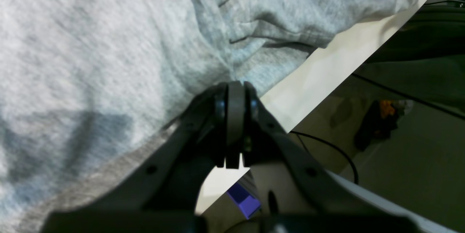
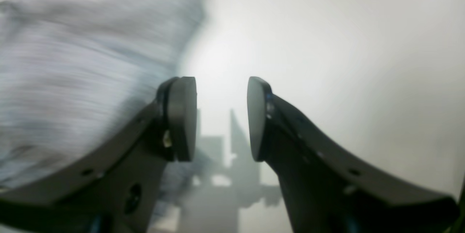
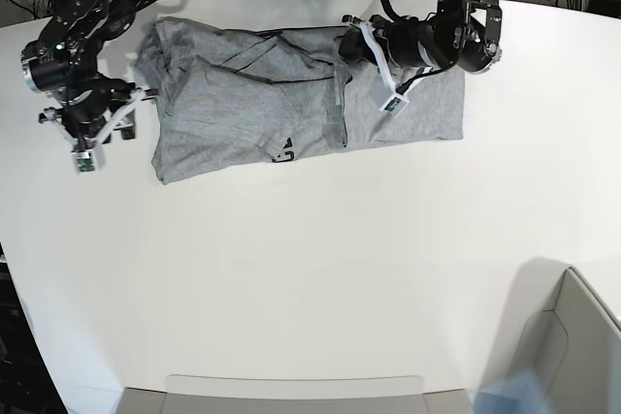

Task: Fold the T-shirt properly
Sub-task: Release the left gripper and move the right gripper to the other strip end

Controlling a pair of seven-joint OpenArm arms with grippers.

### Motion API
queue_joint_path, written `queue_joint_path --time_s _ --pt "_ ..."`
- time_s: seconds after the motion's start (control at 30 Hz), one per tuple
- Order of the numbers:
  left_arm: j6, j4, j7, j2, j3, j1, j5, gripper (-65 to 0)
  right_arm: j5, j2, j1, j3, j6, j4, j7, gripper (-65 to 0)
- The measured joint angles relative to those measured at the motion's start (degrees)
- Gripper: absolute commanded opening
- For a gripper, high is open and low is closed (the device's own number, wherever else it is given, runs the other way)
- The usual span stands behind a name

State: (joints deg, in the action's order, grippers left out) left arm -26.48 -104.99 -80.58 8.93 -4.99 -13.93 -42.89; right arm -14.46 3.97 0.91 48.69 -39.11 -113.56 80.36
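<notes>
Pinching T-shirt (image 1: 109, 44), left jaws.

the right gripper (image 2: 221, 118) hangs over the pale white worktop (image 2: 345, 44), its two dark flat-padded jaws parted with nothing between them. the blurred heather-grey cotton t-shirt (image 2: 80, 73) fills the left, beside the left jaw; their shadow falls below.

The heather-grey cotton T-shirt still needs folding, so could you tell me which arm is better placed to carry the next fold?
Probably the left. The left gripper is shut on the heather-grey cotton T-shirt near the white table's far edge. The right gripper is open and empty, beside the cloth's other end.
</notes>
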Motion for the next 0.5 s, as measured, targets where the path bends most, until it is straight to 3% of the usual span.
queue_joint_path --time_s 0.07,0.23,0.5 --pt "0.0 0.0 0.0 -0.1 0.0 0.0 0.0 -65.0 -3.3 -2.1 -0.6 3.0 0.0 3.3 0.2 -41.5" --pt "0.0 0.0 0.0 -0.1 -0.1 0.0 0.0 -65.0 -5.8 -7.7 -1.5 3.2 0.0 14.4 -0.4 -41.6" --pt "0.0 0.0 0.0 0.0 -0.1 0.0 0.0 -65.0 -11.1 -12.2 -1.8 3.1 0.0 30.9 -1.4 -41.6"
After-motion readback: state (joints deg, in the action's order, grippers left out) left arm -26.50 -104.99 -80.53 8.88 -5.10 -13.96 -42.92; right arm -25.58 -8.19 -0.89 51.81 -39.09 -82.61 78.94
